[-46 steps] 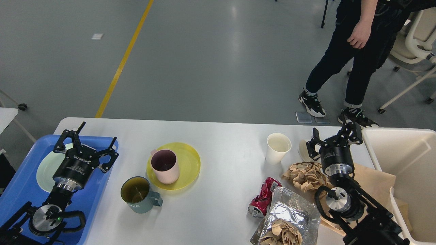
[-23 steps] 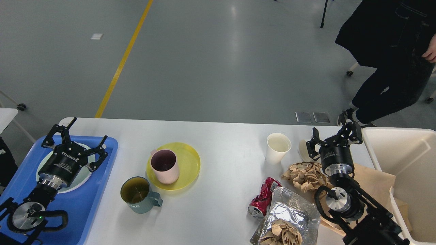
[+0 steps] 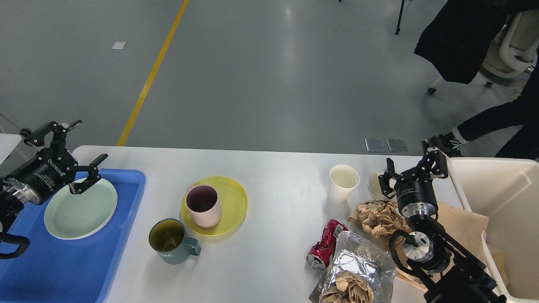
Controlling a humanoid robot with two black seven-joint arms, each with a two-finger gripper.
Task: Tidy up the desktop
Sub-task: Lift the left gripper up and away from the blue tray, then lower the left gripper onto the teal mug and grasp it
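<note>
The white desktop (image 3: 278, 168) carries a yellow plate (image 3: 233, 198) with a pink cup (image 3: 204, 206) on it, a teal mug (image 3: 170, 240), a white paper cup (image 3: 343, 183), a crushed red can (image 3: 326, 244), crumpled brown paper (image 3: 377, 216) and a foil bag (image 3: 358, 269). My left gripper (image 3: 80, 149) is open and empty above the far left corner of the blue tray (image 3: 84, 269). My right gripper (image 3: 410, 170) is open and empty, just beyond the crumpled paper, right of the paper cup.
A pale green plate (image 3: 80, 208) lies in the blue tray. A cream bin (image 3: 505, 198) stands at the right edge, with flat brown paper (image 3: 463, 227) beside it. A person in dark clothes (image 3: 484, 42) and a chair are beyond the table's far right.
My left gripper has drawn back to the left and away from over the pale green plate, which now shows almost whole. The right arm has not moved. The person has stepped to the right.
</note>
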